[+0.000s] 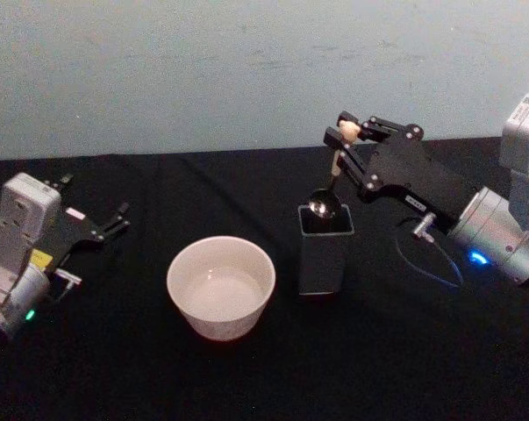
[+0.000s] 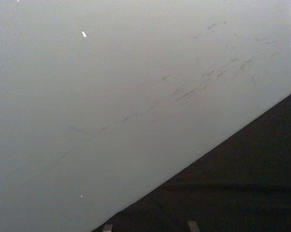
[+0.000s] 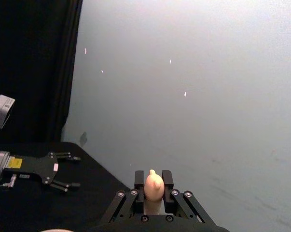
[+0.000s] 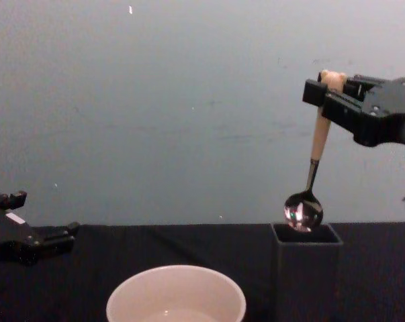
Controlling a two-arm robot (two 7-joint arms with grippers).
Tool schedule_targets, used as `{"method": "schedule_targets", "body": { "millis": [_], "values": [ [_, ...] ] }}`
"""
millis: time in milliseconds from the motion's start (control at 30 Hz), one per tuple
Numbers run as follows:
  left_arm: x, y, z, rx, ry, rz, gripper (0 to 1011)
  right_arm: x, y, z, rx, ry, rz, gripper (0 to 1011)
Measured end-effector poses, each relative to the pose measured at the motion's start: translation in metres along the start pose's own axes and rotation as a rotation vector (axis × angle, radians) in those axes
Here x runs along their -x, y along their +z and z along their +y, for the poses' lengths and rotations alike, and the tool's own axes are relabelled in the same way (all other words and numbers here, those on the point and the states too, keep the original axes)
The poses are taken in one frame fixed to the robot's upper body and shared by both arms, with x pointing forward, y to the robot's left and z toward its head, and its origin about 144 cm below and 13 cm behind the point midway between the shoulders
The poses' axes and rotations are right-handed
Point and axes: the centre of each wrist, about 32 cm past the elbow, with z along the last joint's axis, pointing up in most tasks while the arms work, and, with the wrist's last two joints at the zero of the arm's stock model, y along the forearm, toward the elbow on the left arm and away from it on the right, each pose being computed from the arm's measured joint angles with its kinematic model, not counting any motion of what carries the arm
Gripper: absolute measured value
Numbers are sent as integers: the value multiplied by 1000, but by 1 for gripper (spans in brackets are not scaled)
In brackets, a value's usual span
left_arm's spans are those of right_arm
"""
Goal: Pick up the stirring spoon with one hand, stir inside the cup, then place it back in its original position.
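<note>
My right gripper [image 1: 346,132] is shut on the cream handle of the stirring spoon [image 1: 332,171], near its bear-head top [image 3: 153,183]. The spoon hangs almost upright, and its silver bowl [image 4: 303,211] sits just at the open top of the dark square holder [image 4: 306,268], its original position. The cream-white cup [image 1: 221,286] stands on the black table left of the holder, also seen in the chest view [image 4: 176,296]. My left gripper [image 1: 113,219] rests open at the table's left side, apart from the cup, and the right wrist view shows it farther off [image 3: 65,170].
A black cloth [image 1: 273,377] covers the table, which ends at a pale grey wall [image 1: 246,70] behind. A cable [image 1: 422,250] loops in the air under the right arm. Open cloth lies between the cup and the left arm.
</note>
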Motion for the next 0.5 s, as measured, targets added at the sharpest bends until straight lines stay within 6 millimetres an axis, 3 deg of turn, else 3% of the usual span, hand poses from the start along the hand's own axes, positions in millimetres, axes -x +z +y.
{"method": "schedule_targets", "body": {
  "millis": [500],
  "values": [
    [0, 0, 0, 0, 0, 0, 1001, 14, -14, -1, 70, -64, 86, 214]
  ]
}}
